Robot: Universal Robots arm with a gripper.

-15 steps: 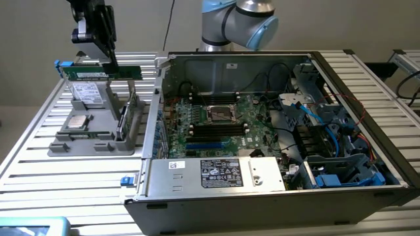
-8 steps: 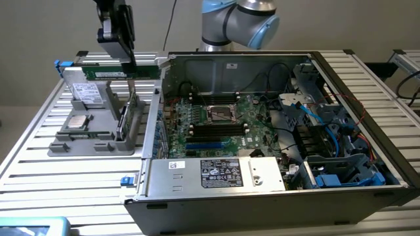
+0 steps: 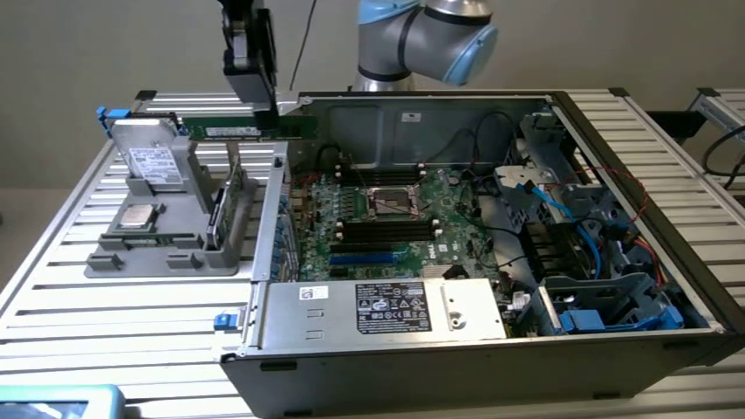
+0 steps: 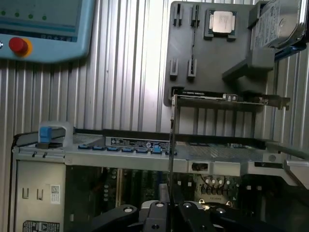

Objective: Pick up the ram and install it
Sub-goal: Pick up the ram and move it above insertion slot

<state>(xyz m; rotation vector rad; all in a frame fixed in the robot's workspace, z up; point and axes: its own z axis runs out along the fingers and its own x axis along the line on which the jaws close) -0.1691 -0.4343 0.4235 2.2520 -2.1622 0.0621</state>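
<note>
A slatted metal desk [image 3: 70, 305] carries an open computer case [image 3: 466, 375] lying on its side. Inside the case are a green motherboard [image 3: 454, 218] with a bare processor socket [image 3: 393, 202] flanked by dark memory slots, loose black and blue cables towards the exterior view's right, and a silver labelled box [image 3: 385, 307] along the near wall.

Just beside the case, on the exterior view's left, stands a grey holder [image 3: 152, 257]. It holds a hard drive [image 3: 152, 166] propped at its far end, an upright green card with a metal bracket [image 4: 227, 99] in the slot nearest the case, and a square silver processor [image 3: 140, 216] lying flat in a recess.

The end effector [image 3: 265, 118] is closed on the ram [image 3: 222, 130], which hangs level in the air, touching neither holder nor case, above the case wall nearest the holder. In the wrist view the stick appears edge-on, pinched between the fingers [image 4: 193, 215].
</note>
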